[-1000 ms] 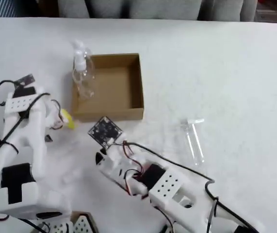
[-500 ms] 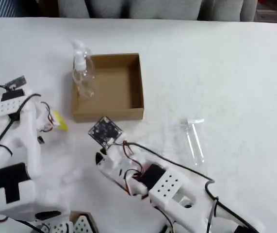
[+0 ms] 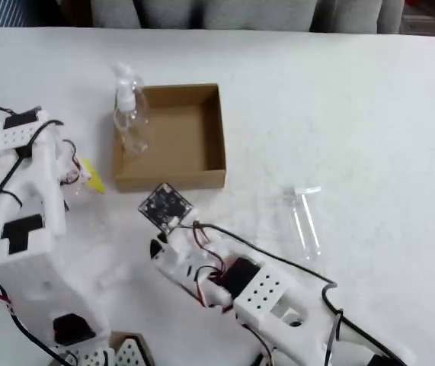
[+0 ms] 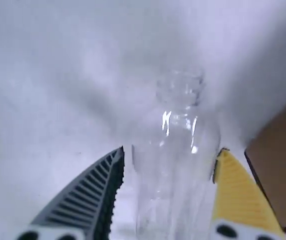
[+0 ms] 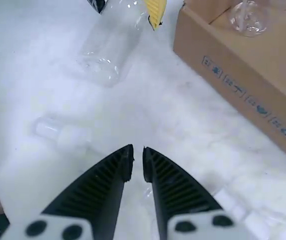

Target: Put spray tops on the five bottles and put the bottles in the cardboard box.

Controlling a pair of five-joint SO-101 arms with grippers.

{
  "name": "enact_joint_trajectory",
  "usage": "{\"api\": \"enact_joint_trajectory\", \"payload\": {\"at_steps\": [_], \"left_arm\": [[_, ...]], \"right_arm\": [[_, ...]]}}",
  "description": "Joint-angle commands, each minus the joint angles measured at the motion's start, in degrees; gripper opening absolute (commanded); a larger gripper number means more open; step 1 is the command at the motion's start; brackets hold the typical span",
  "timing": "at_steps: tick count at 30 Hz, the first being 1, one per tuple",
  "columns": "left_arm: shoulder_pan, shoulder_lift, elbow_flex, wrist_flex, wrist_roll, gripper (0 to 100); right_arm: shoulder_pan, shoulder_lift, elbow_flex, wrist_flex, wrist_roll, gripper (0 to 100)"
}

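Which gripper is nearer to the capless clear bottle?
Left. The left gripper has the capless clear bottle between its open fingers, not yet gripped; the right gripper is apart from it.

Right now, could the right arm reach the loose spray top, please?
Probably yes: the spray top lies on the table just ahead of the right gripper, nothing between, though its jaws are shut.

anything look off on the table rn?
Nothing spilled or broken. The clear plastic bottle at the left tool has no top; what looks like a loose white spray top lies on the white table nearby. Another clear bottle, topped, lies on its side well right of the brown cardboard box.
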Motion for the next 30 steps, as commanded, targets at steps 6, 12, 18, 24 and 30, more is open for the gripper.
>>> {"api": "enact_joint_trajectory", "payload": {"at_steps": [6,12,18,24,30], "left_arm": [[-0.4,-0.1,1.1,-3.5,-0.4,28],[-0.5,-0.1,7.6,-12.7,0.4,28],[-0.7,-1.7,10.5,-14.9,3.0,28],[-0.3,-9.3,17.4,-20.5,3.0,27],[1.7,-14.3,20.9,-21.2,2.5,5]], "right_arm": [[0.5,-1.5,-0.4,0.2,0.3,1.5],[0.5,-1.5,-0.4,0.1,0.3,1.6],[0.5,-1.5,-0.4,0.1,0.3,1.6],[0.5,-1.5,-0.4,0.1,0.3,1.6],[0.5,-1.5,-0.4,0.1,0.3,1.6]]}}
